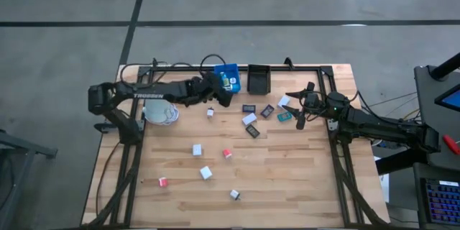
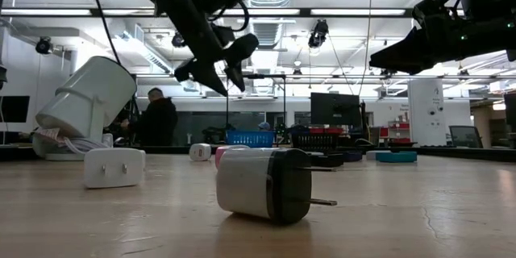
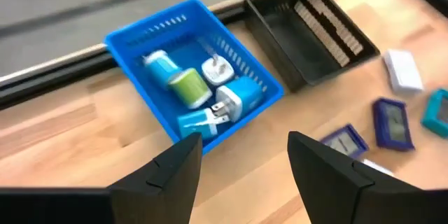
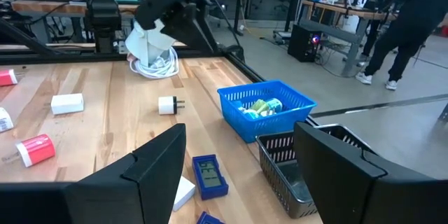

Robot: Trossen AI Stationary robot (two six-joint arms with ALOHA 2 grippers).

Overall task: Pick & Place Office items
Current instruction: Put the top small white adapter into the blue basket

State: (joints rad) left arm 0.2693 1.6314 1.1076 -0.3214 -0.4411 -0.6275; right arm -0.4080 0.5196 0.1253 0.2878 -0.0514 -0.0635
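Here the left end effector (image 1: 219, 93) hangs above the worktop (image 1: 287, 180) with its fingers spread and nothing between them, just beside the blue bin (image 1: 227, 77). Through its wrist camera the bin (image 3: 192, 70) lies directly ahead of the fingertips and already holds several plug-type pieces (blue-white, green and white). The black bin (image 1: 257, 77) stands just past the blue one and looks empty.

The right end effector (image 1: 300, 109) hovers on the far side, fingers also spread and empty, with the flat rectangles right under and beside it: a teal one (image 1: 284, 116), a white one (image 1: 284, 101), dark ones (image 1: 267, 111) and another white piece (image 1: 249, 119).

The cube-like pieces are scattered well away from both end effectors: a white plug (image 1: 210, 112) lies nearest the left one, then a white block (image 1: 197, 149), a red one (image 1: 227, 153), another white (image 1: 205, 172), a red one (image 1: 163, 182) near the edge and a two-tone piece (image 1: 235, 195) farthest out.

My reading is that the step in hand is the left arm's next pick. It would go best by taking the nearest white plug first, keeping the fingers wide, descending straight over it and squaring them to its flat sides before closing. The white corded appliance sits close behind the arm, so the swing should stay clear of it.
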